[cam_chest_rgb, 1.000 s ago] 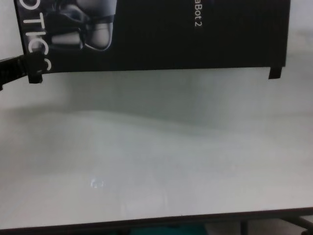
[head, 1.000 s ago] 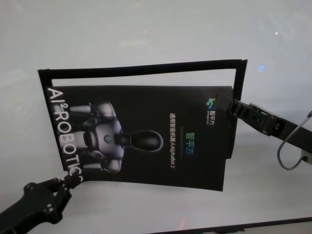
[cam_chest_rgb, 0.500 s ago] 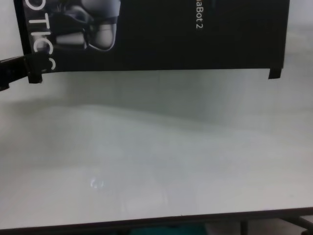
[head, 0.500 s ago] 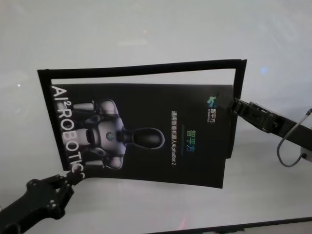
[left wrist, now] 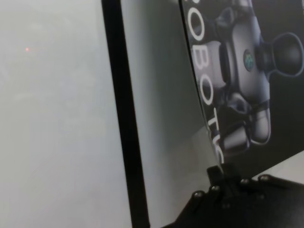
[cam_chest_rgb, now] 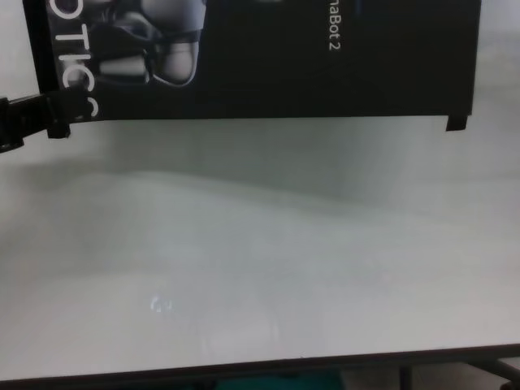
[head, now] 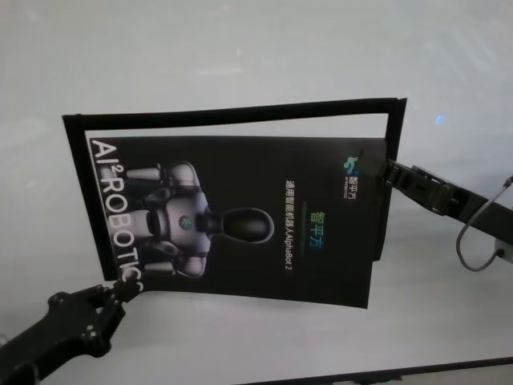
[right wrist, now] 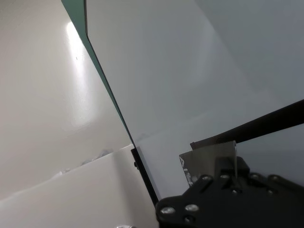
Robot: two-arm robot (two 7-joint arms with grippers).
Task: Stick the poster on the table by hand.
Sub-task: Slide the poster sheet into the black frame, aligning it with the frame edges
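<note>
The poster (head: 240,220) is a black glossy sheet with white "AI²ROBOTICS" lettering and a grey robot image, held a little above the white table (head: 240,48). My left gripper (head: 124,287) is shut on its near left corner, by the last letters. My right gripper (head: 383,171) is shut on its far right corner. In the chest view the poster (cam_chest_rgb: 325,73) hangs over the table (cam_chest_rgb: 260,268) with its shadow below, and the left gripper (cam_chest_rgb: 53,118) shows at its corner. The wrist views show each gripper (left wrist: 223,173) (right wrist: 227,166) pinching the poster's edge (left wrist: 256,85) (right wrist: 209,159).
Narrow black tape strips outline a frame on the table: one along the far side (head: 232,114), one on the left (head: 80,184), one on the right (head: 393,128). The left strip also shows in the left wrist view (left wrist: 124,118). The table's dark front edge (cam_chest_rgb: 260,366) runs below.
The poster's left side has shifted slightly right and away from me, carried by the left gripper. The right gripper has barely moved.
</note>
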